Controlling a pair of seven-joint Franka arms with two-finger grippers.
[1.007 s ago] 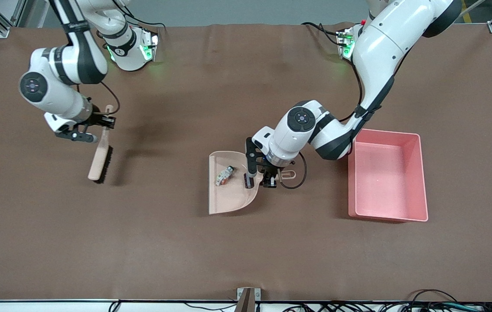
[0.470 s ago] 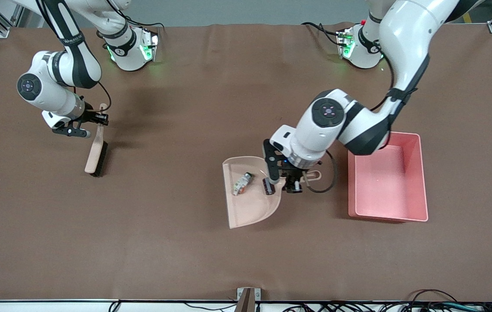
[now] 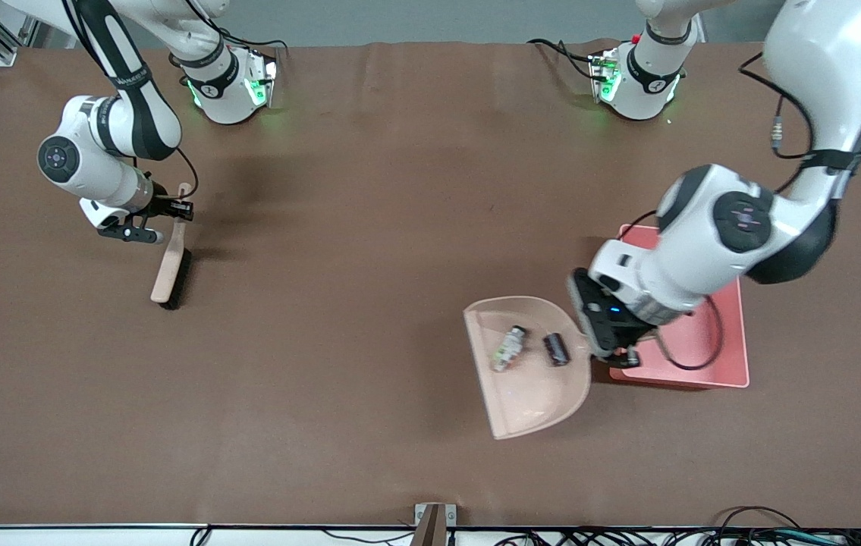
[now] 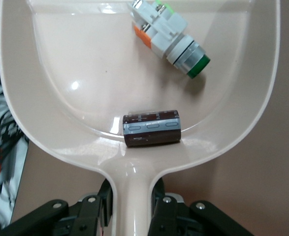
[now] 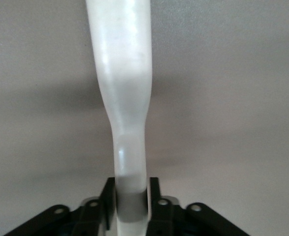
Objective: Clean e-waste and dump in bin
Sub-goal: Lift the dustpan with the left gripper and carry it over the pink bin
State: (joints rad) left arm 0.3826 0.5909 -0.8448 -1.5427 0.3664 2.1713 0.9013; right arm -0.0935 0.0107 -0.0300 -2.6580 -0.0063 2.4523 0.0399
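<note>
My left gripper (image 3: 612, 350) (image 4: 132, 204) is shut on the handle of the beige dustpan (image 3: 532, 383) (image 4: 75, 54) and holds it in the air beside the pink bin (image 3: 730, 349). In the pan lie the white-grey part with an orange patch (image 3: 509, 348) (image 4: 164, 34) and the small black block (image 3: 556, 349) (image 4: 151, 128). The left arm covers much of the bin. My right gripper (image 3: 172, 207) (image 5: 130, 199) is opening around the handle of the beige brush (image 3: 170, 269) (image 5: 122, 83), whose bristles rest on the table at the right arm's end.
The brown table mat (image 3: 324, 364) spreads between the brush and the dustpan. A small metal bracket (image 3: 434, 516) sits at the table edge nearest the front camera.
My left gripper has carried the dustpan with both parts toward the bin and higher. The right gripper and brush have shifted only slightly.
</note>
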